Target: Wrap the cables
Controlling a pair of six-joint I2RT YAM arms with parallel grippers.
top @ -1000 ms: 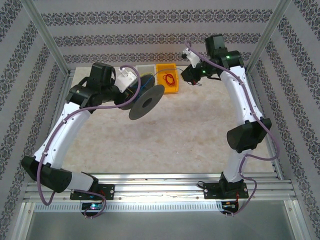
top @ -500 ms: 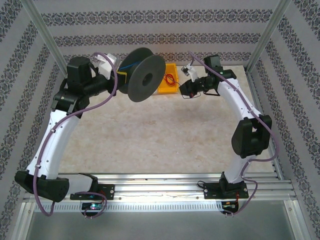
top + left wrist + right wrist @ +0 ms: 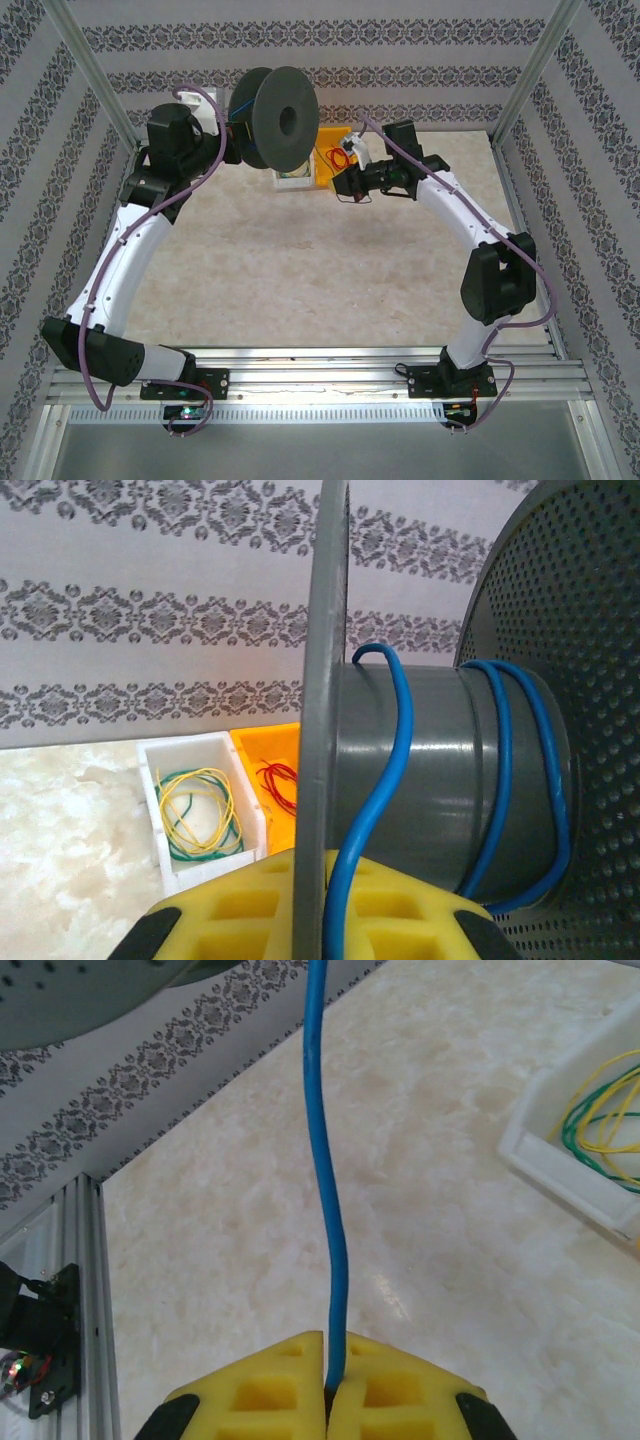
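Marble tabletop [image 3: 250,1230] below; right fingers [image 3: 270,1392] pinch blue cable [image 3: 325,1160].

The spool [image 3: 283,120] is dark grey, and one flange is dotted with small holes. A blue cable [image 3: 390,770] lies around its grey hub. The left gripper [image 3: 312,905] and the right gripper [image 3: 327,1378] both have yellow pads. A white bin [image 3: 152,780] contains yellow and green cables [image 3: 205,810]. An orange bin [image 3: 250,755] contains red cables [image 3: 280,785]. The surface [image 3: 330,260] is cream with pale marble veins. The walls [image 3: 420,75] are white with bands of dark grey floral ornament. The arms [image 3: 125,260] are white with black joints, and their cords [image 3: 212,160] are purple.
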